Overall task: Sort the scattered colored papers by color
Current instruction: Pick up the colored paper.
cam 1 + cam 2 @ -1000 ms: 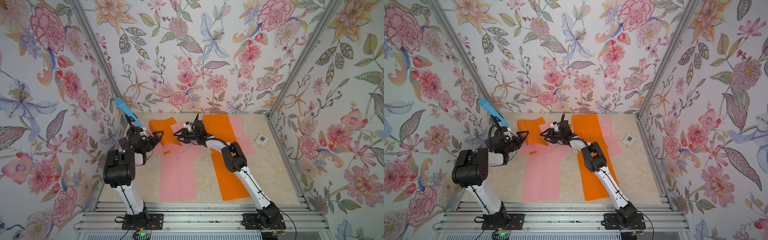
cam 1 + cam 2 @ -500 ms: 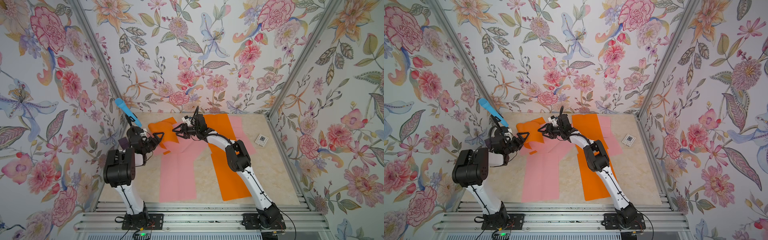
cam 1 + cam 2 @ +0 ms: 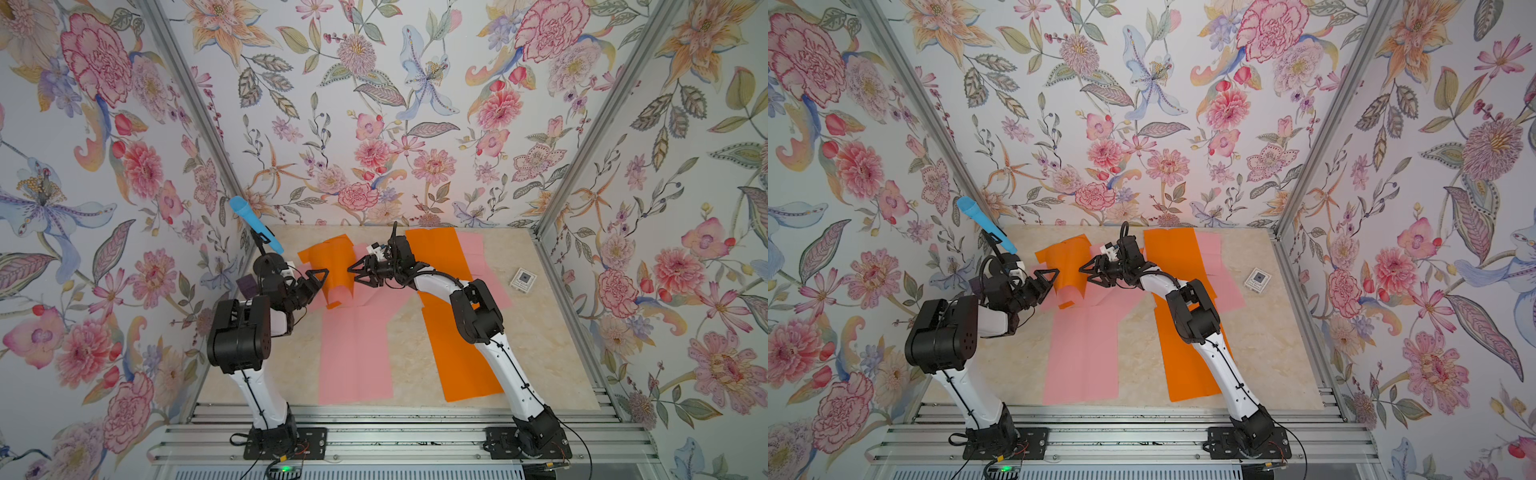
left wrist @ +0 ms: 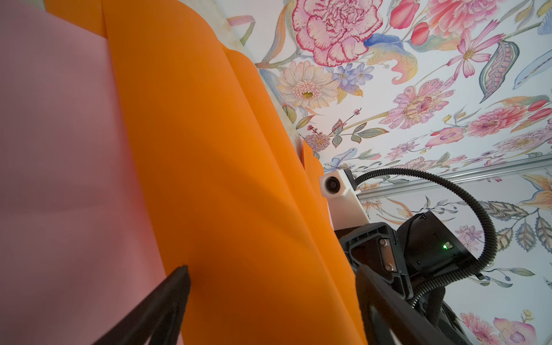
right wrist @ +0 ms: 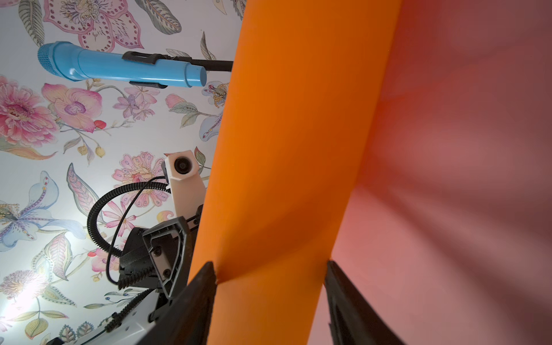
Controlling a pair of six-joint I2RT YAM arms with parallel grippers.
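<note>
Lifting step: the creased bright orange paper sheet stands raised at 11 o'clock. The right gripper is open by its bowed edge, and the left gripper has its jaws apart around it (not yet gripping). Next, it probably goes toward 3 o'clock, onto the long flat orange sheet.

Matt orange paper, matt pink paper (faintly creased); smooth marble-look tabletop; microphone of glossy blue plastic.
</note>
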